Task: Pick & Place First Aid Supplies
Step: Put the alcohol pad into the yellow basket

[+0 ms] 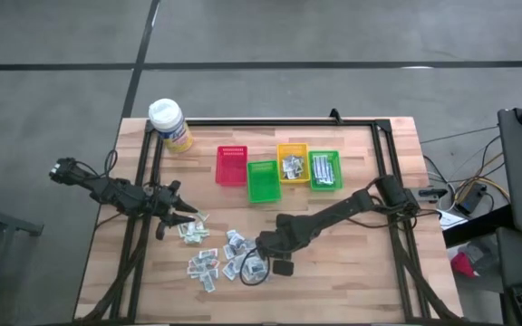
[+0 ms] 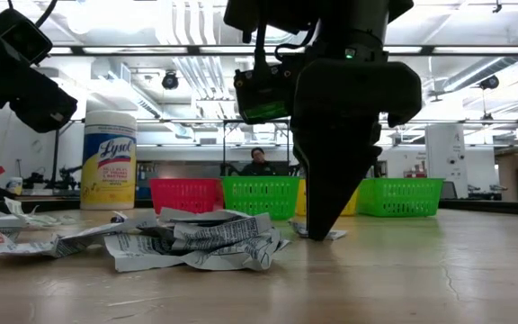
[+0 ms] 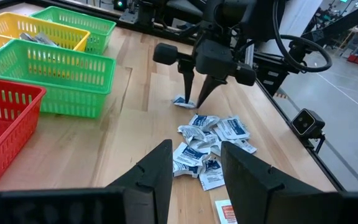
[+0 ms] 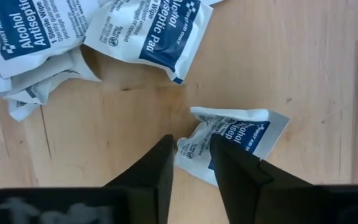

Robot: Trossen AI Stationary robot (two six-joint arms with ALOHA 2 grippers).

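Observation:
The first aid supplies are small white and blue packets. A loose pile (image 1: 211,254) of them lies flat on the wooden table at the near left. One packet (image 4: 241,134) lies apart from that pile (image 3: 210,134), flat on the wood but crumpled. My right gripper (image 4: 191,143) points down at this packet (image 3: 182,101), fingers a little apart, the crumpled end rising between them. My left gripper (image 1: 187,215) hovers open over the table's left side, holding nothing. My right gripper comes from above, pointing down. One finger (image 4: 232,165) stands on the lone packet's white end (image 4: 197,149) and covers part of it. The other finger (image 4: 160,165) stands on bare wood beside it. The packet stays on the table, with that end buckled up.
A red bin (image 1: 232,165), a green bin (image 1: 262,181), a yellow bin (image 1: 292,163) and a second green bin (image 1: 324,169) stand in a row at the far middle. A wipes canister (image 1: 170,125) stands at the far left corner. Bare wood lies at the near right.

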